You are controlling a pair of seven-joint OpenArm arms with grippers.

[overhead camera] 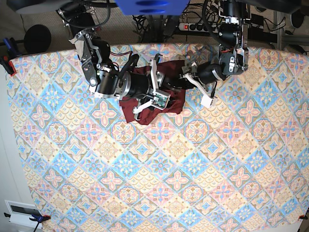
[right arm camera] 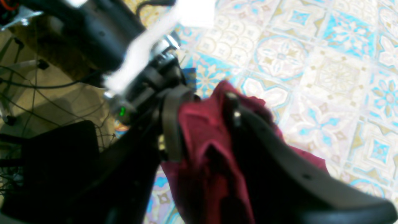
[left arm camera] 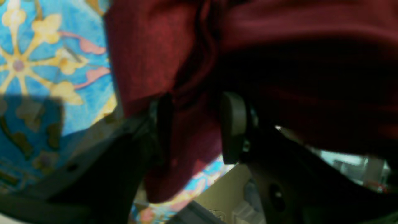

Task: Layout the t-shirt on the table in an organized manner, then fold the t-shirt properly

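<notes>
Base view shows the table (overhead camera: 159, 179) filling nearly the whole frame, its cloth a grid of pastel blue, pink and cream diamond tiles with floral centres, lying flat and smooth apart from where the t-shirt (overhead camera: 145, 108) sits. That dark maroon garment is bunched in a crumpled heap at the upper centre of the frame, close to the table's far edge, with both arms converging on it. The right gripper (overhead camera: 153, 99), reaching in from the upper left, lies over the heap; in the right wrist view its jaws stand apart with maroon fabric (right arm camera: 199, 137) filling the gap between them, and whether they pinch it or have let go cannot be told. The left gripper (overhead camera: 188, 73), coming in from the upper right, meets the heap's upper right edge; in the left wrist view its two dark fingers (left arm camera: 233, 124) stand apart with a fold of the shirt (left arm camera: 192, 137) hanging between them, and again it is unclear whether the cloth is gripped or merely draped there. Beyond the far edge, at the top of the base view, lie a tan floor (overhead camera: 29, 17), tangled black cables (overhead camera: 145, 21) and a power strip (overhead camera: 198, 26). A clamp (overhead camera: 6, 63) grips the cloth at the left edge.
</notes>
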